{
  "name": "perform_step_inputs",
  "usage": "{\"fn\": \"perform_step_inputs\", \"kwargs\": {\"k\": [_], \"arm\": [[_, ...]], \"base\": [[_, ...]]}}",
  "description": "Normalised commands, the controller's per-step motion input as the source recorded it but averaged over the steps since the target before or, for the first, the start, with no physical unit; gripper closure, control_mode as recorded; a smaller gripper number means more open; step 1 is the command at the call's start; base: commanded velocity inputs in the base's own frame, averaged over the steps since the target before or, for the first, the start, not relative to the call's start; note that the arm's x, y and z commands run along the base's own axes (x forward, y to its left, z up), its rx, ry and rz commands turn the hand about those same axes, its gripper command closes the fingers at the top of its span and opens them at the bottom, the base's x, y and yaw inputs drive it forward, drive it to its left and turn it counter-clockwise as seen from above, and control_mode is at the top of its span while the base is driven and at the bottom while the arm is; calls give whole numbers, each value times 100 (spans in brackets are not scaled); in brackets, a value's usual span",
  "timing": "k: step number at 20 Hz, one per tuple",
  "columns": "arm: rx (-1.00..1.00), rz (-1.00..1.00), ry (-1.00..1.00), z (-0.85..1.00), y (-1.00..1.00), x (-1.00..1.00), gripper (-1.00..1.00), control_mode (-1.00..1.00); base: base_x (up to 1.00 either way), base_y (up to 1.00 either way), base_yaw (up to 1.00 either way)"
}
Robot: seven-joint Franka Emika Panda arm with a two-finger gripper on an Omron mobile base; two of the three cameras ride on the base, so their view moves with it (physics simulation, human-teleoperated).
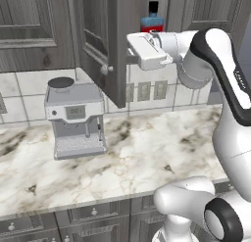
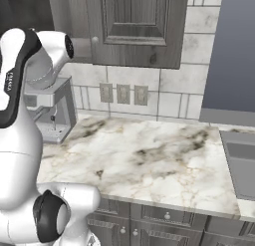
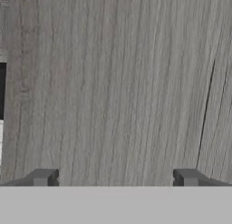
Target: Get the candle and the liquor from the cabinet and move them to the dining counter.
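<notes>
— Grey wood grain, is that the cabinet (image 1: 103, 35)? And can you read any writing?

— Yes, dark grey, with raised-panel doors and small round knobs. On the left of the left base view stands a coffee machine (image 1: 76, 118); it has a small display on its front, but the characters are too small to read. On the dark band of the robot arm (image 1: 235, 84) there is some small lettering, also not readable. The labels on the liquor (image 1: 152, 21) I cannot read either.

— Where is the liquor?

— It stands inside the cabinet, just above the white hand, beside the open door. One sees its blue upper part, the neck with the black cap, and a bit of red below.

— And the gripper?

— In the hand view the gripper (image 3: 115, 177) has its two dark fingertips (image 3: 43, 177) wide apart, with nothing between them. It faces a grey wooden surface from close by.

— What about the surface and the room?

— Below is a marble worktop (image 1: 147, 153), white with grey-brown veins. Behind it is a wall of pale tiles (image 2: 169, 85) with three outlets (image 2: 123, 93). Under the worktop are dark grey drawers (image 2: 164, 217) with round knobs. At the far right of the right base view a grey sink (image 2: 241, 163) is set in the worktop.
</notes>
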Motion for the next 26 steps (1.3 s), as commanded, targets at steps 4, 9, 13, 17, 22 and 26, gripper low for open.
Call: {"fn": "perform_step_inputs", "kwargs": {"k": [4, 9, 13, 17, 22, 26], "arm": [[0, 2, 0, 0, 56, -18, -100, -100], [0, 0, 0, 0, 50, 0, -100, -100], [-4, 0, 0, 0, 52, 0, -100, -100], [-7, 0, 0, 0, 51, 0, -100, -100], [-5, 0, 0, 0, 37, 0, -100, -100], [0, -1, -1, 0, 1, 0, -100, -100]], "base": [[0, 0, 0], [0, 0, 0], [0, 0, 0], [0, 0, 0], [0, 0, 0], [0, 0, 0]]}}
